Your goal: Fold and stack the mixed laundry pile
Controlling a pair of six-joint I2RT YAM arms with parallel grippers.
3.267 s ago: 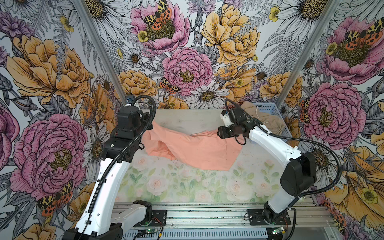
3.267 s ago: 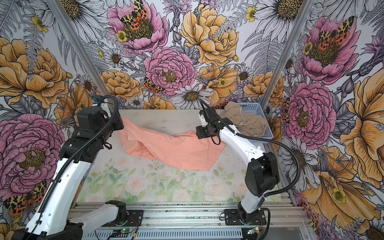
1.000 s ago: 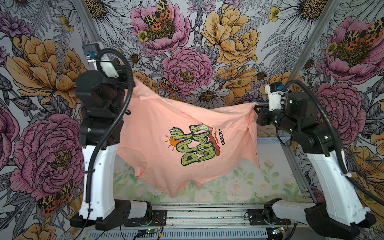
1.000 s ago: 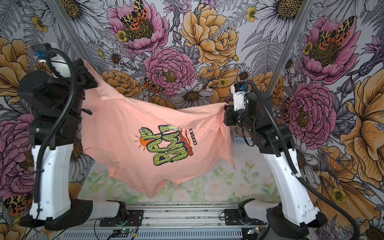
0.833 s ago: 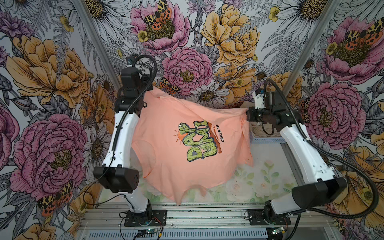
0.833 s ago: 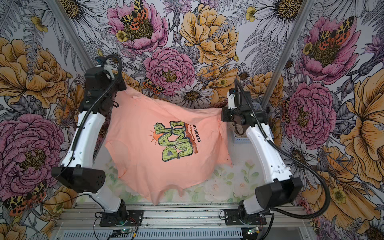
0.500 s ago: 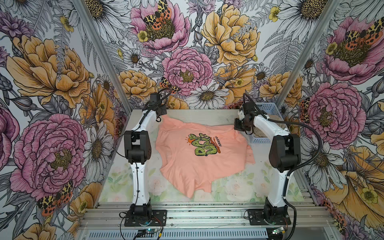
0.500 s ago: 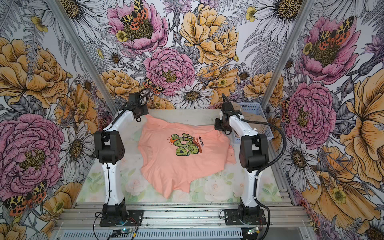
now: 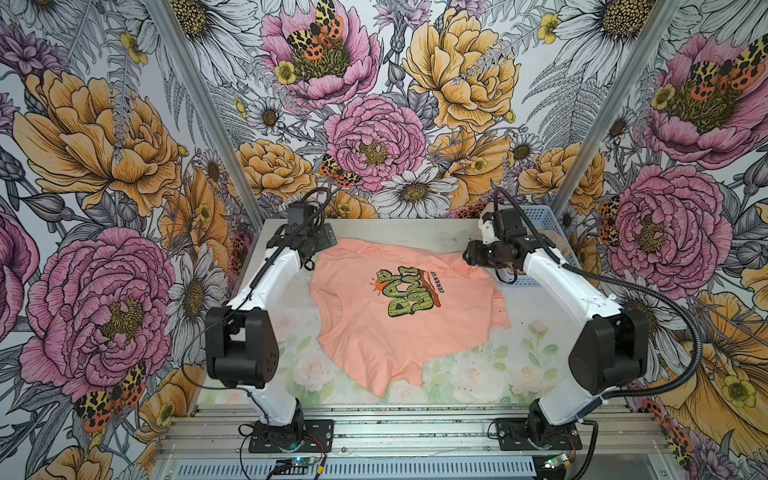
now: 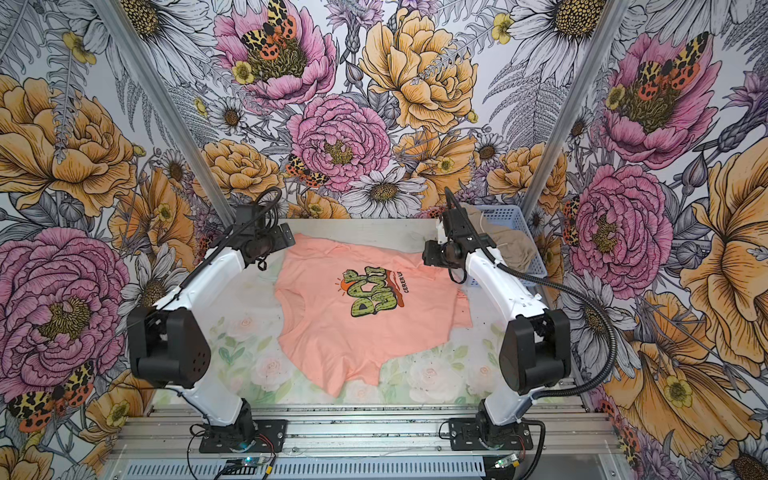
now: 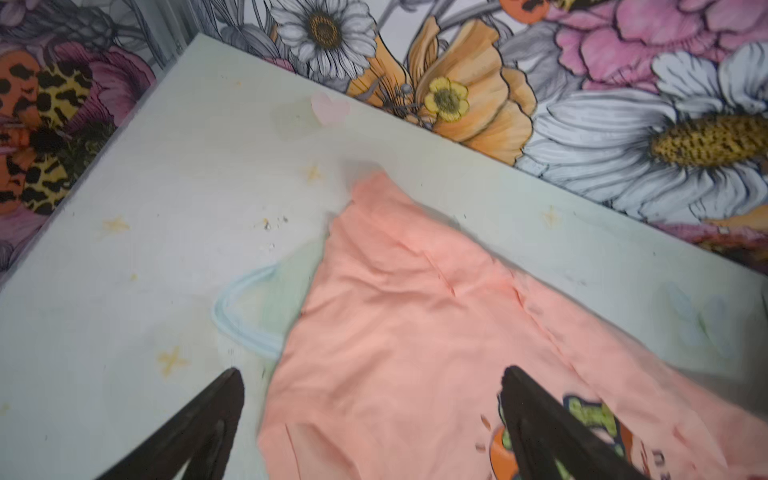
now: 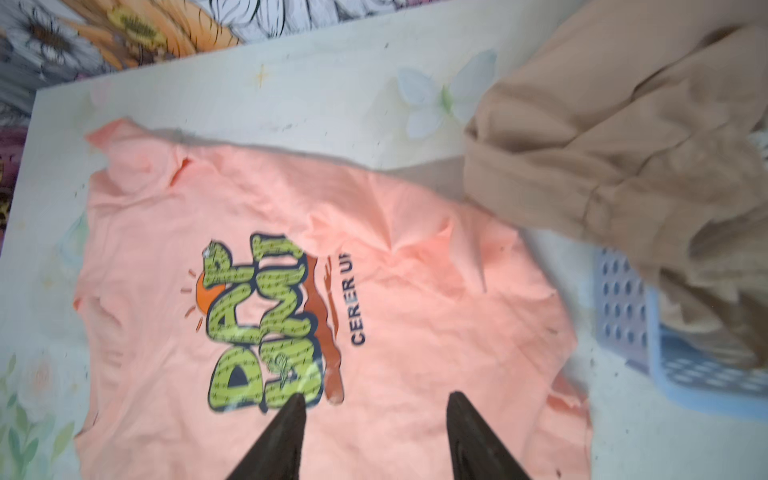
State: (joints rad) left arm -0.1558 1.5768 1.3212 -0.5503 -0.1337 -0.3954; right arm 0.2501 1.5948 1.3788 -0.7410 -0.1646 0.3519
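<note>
CHANGE: shirt (image 9: 399,307), a second ago hung between both arms, now lay graphic-up across the far half and middle of the surface (image 9: 395,232) | left tool (image 11: 372,370) stood wide, empty, over its far-left corner | right tool (image 12: 376,395) stood parted, empty | tan garment (image 10: 507,245) sat in the far-right basket (image 9: 540,216) | MEANING: spread likely done, folding was next.

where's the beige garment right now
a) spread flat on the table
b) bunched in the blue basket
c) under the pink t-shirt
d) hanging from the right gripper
b: the beige garment sits crumpled in the blue basket at the table's far right corner.
</note>
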